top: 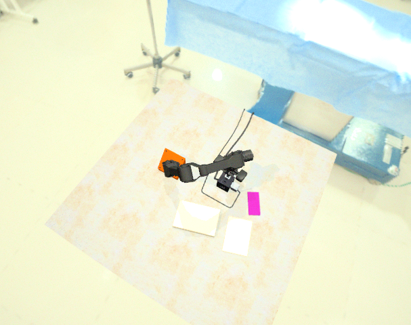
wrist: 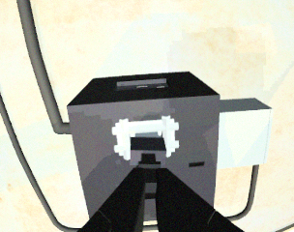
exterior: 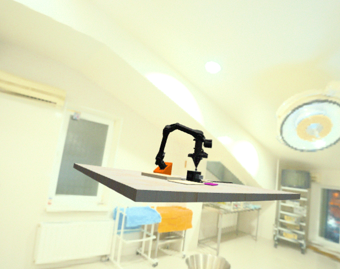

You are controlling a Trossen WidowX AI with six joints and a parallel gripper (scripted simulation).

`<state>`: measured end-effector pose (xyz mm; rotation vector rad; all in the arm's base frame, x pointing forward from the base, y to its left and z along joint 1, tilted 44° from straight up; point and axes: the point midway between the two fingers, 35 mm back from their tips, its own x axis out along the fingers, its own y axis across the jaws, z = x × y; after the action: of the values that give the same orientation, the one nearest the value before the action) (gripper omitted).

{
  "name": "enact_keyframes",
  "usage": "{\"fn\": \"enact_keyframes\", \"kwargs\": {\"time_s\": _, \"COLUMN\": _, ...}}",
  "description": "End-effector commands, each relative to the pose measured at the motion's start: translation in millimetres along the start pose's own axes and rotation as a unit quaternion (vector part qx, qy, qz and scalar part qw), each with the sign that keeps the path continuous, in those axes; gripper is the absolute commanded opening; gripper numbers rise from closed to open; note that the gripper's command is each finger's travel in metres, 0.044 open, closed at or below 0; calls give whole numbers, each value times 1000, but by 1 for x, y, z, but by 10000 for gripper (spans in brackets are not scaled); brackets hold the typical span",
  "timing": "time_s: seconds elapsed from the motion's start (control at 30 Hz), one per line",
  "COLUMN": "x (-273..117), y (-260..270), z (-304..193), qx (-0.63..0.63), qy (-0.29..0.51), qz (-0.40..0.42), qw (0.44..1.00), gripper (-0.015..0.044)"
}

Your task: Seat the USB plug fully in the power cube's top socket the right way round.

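The dark power cube [top: 222,185] [exterior: 193,176] [wrist: 89,145] stands on the table. A white bracket-like outline [wrist: 142,127] surrounds the socket area on its top on three sides. The small dark USB plug [wrist: 148,158] stands upright at that socket, by the open side of the outline. My gripper [exterior: 196,167] [wrist: 149,178] points straight down over the cube and is shut on the plug's upper part. The fingers cover much of the plug, so how deep it sits and which way round it is cannot be told.
A white block [top: 235,186] [wrist: 244,137] sticks out from the cube's side. Dark cables [wrist: 37,63] run around the cube. A magenta slab [top: 253,203] [exterior: 210,184] and two pale boards [top: 197,218] [top: 238,235] lie nearby. The arm's base stands at an orange plate [top: 166,155] [exterior: 167,167].
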<state>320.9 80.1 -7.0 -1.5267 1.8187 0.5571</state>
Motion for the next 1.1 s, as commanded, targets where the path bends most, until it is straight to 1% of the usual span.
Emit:
{"fn": "enact_keyframes", "kwargs": {"time_s": 0.0, "x": 0, "y": 0, "z": 0, "qx": 0, "qy": 0, "qz": 0, "qw": 1000, "gripper": 0}}
{"fn": "enact_keyframes", "kwargs": {"time_s": 1.07, "x": -19, "y": 0, "z": 0, "qx": 0, "qy": 0, "qz": 0, "qw": 1000, "gripper": 0}}
